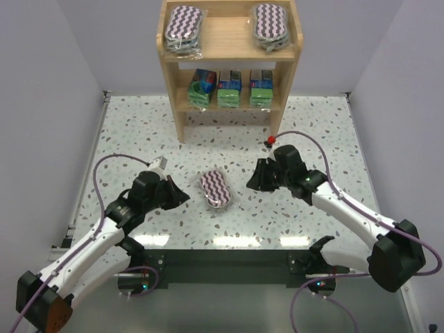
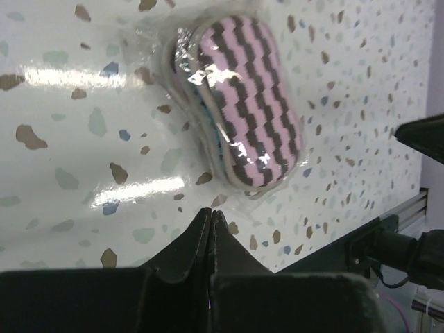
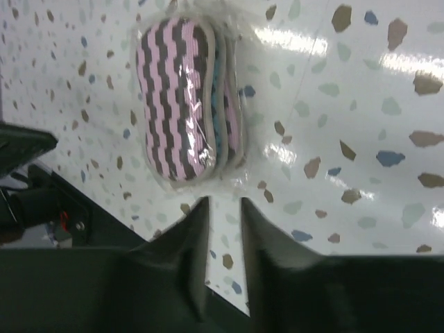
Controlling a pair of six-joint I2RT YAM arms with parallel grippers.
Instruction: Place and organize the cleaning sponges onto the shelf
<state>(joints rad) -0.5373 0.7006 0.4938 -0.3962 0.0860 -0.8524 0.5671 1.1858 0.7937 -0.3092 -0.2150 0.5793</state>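
Observation:
One oval purple-and-white zigzag sponge pad [image 1: 216,189] lies on the speckled table between my grippers; it shows in the left wrist view [image 2: 246,111] and the right wrist view [image 3: 186,104]. My left gripper [image 1: 182,197] is shut and empty, just left of the pad [image 2: 211,212]. My right gripper [image 1: 254,182] is slightly open and empty, just right of the pad [image 3: 223,202]. The wooden shelf [image 1: 173,76] stands at the back. Two zigzag pads [image 1: 184,28] [image 1: 270,22] lie on its top tier. Three green-and-blue packs [image 1: 202,88] [image 1: 229,89] [image 1: 261,88] stand on its lower tier.
White walls close in the table on the left, right and back. A red-tipped fitting [image 1: 270,141] sits on top of my right gripper, at its cable. The dark base rail [image 1: 229,267] runs along the near edge.

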